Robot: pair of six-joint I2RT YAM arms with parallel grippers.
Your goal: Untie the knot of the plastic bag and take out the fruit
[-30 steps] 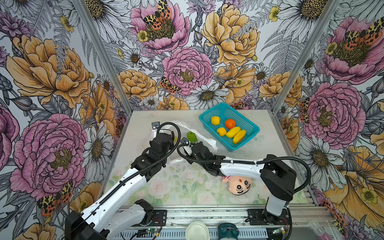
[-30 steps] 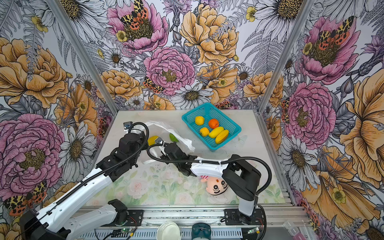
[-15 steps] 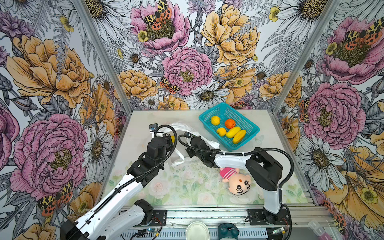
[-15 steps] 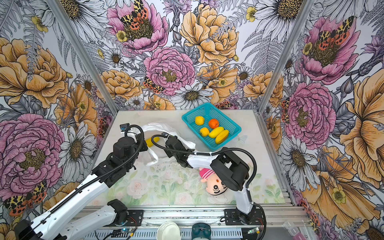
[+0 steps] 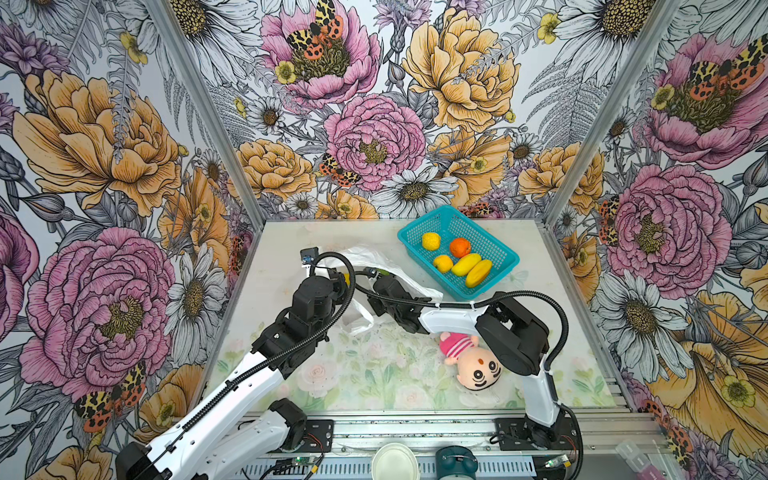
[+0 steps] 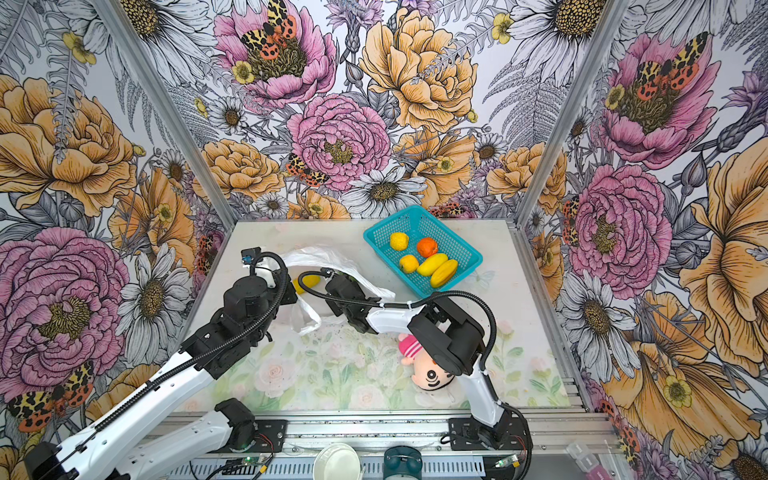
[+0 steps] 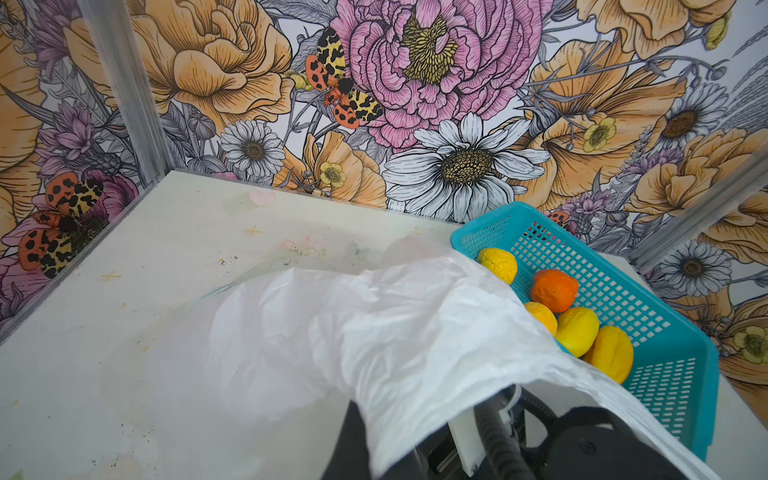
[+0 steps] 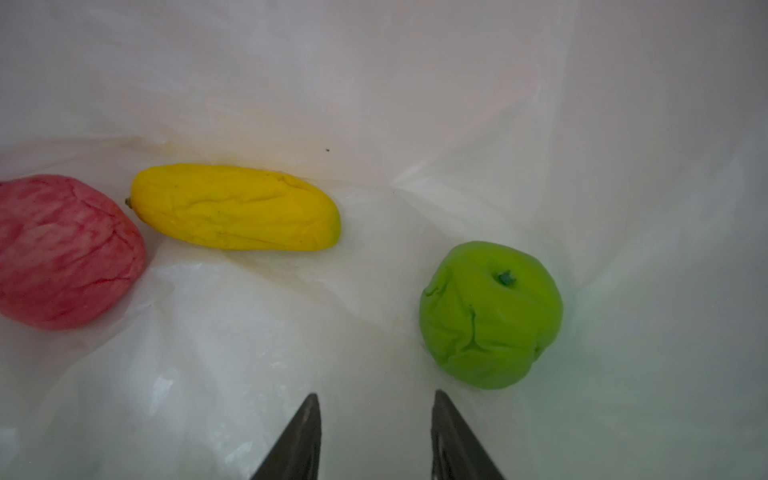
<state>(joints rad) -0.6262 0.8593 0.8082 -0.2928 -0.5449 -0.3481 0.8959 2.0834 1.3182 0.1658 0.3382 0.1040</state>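
The white plastic bag [image 5: 392, 270] [image 6: 328, 257] lies open at the table's back middle, one handle loop [image 5: 357, 322] slack toward the front. The knot is out of view. My left gripper [image 7: 368, 455] is shut on the bag's film [image 7: 374, 332], which drapes over its fingers and holds the mouth up. My right gripper [image 8: 376, 399] is inside the bag, open and empty. Just ahead of one fingertip sits a green fruit [image 8: 490, 316]. Farther in lie a long yellow fruit [image 8: 237, 208] and a pink fruit [image 8: 62, 253]. In a top view the yellow fruit [image 6: 307, 282] shows beside the left gripper.
A teal basket [image 5: 424, 222] [image 6: 388, 220] at the back right holds several yellow fruits and an orange one [image 5: 460, 247]. A plush doll [image 5: 473, 361] with a pink striped outfit lies under my right forearm near the front. The flowered walls stand close on three sides.
My right gripper has pushed deeper under the bag's film and its jaws have opened. The left arm has drawn slightly left, still holding the film up.
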